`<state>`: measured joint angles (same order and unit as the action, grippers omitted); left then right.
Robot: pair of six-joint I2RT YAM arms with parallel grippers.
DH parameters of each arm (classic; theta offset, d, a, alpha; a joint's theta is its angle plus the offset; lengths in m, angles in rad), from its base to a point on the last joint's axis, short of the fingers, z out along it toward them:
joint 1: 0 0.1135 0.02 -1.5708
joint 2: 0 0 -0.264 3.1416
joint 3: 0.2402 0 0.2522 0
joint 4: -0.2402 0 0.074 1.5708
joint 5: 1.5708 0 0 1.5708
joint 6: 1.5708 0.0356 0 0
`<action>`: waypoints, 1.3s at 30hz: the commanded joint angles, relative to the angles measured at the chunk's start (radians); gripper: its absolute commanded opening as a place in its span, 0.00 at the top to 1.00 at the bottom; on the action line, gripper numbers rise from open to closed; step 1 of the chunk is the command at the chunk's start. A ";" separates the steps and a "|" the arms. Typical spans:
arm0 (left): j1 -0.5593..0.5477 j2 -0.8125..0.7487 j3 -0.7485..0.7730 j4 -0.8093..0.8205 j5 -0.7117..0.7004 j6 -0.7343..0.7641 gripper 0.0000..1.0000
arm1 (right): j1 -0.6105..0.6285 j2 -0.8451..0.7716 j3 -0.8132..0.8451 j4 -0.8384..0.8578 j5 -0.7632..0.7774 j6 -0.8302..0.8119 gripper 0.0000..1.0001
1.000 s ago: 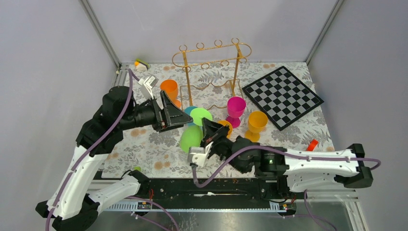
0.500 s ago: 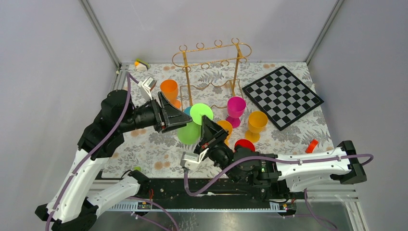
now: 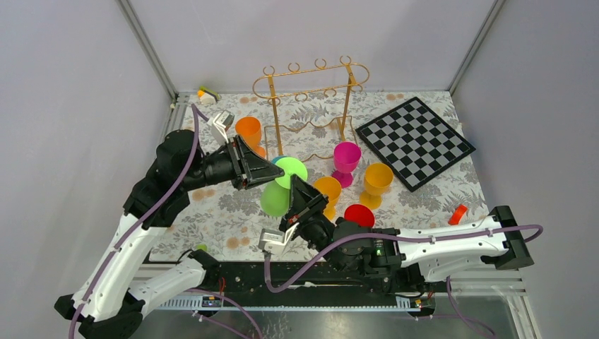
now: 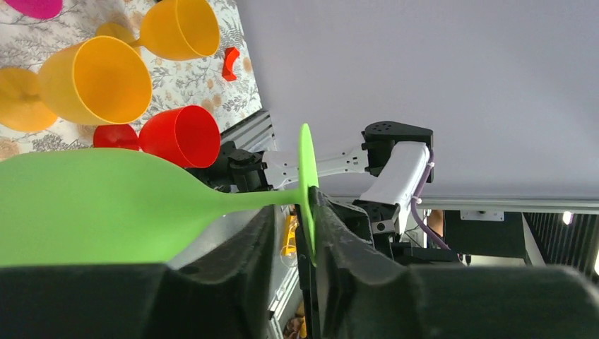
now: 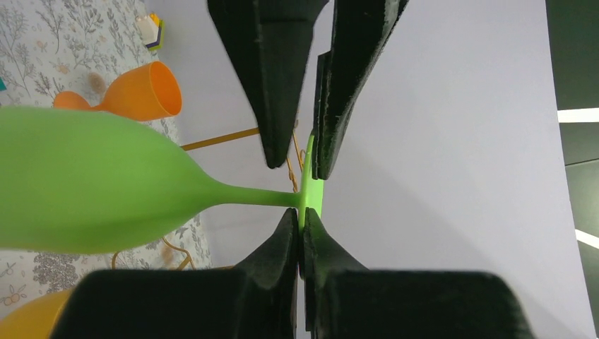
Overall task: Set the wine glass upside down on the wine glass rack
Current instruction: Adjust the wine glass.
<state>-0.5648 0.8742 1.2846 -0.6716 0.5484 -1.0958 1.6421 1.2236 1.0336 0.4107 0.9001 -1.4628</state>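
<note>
The green wine glass [image 3: 274, 200] hangs upside down in the air above the mat's middle, its foot facing up. My right gripper [image 5: 300, 212] is shut on the rim of the foot [image 3: 294, 169]. My left gripper [image 4: 293, 205] straddles the same foot from the other side. Its jaws are narrow, one pad lies against the disc, and a gap shows on the stem side. In the right wrist view the left fingers [image 5: 282, 78] come down from above. The gold wine glass rack [image 3: 311, 79] stands empty at the back.
On the floral mat stand an orange glass [image 3: 248, 131], a magenta one [image 3: 346, 157], two yellow-orange ones [image 3: 378, 179] [image 3: 328, 189] and a red one [image 3: 360, 214]. A chessboard [image 3: 414, 141] lies at the back right. A small red piece [image 3: 459, 212] lies near the right edge.
My left jaws have narrowed round the glass's foot. The right arm has swung its wrist left and nearer with the glass, uncovering the red glass.
</note>
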 commanded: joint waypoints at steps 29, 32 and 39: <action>-0.003 -0.066 -0.002 -0.035 -0.123 0.071 1.00 | 0.007 -0.109 0.223 -0.843 -0.002 1.113 0.08; -0.003 -0.073 -0.004 -0.051 -0.128 0.084 1.00 | -0.001 -0.131 0.233 -0.911 -0.056 1.235 0.08; -0.003 -0.095 0.022 -0.108 -0.175 0.115 1.00 | -0.093 -0.206 0.251 -1.017 -0.263 1.468 0.08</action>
<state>-0.5694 0.8089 1.2545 -0.7815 0.4225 -1.0153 1.6047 1.0790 1.2392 -0.5335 0.7826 -0.2020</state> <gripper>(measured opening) 0.032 0.916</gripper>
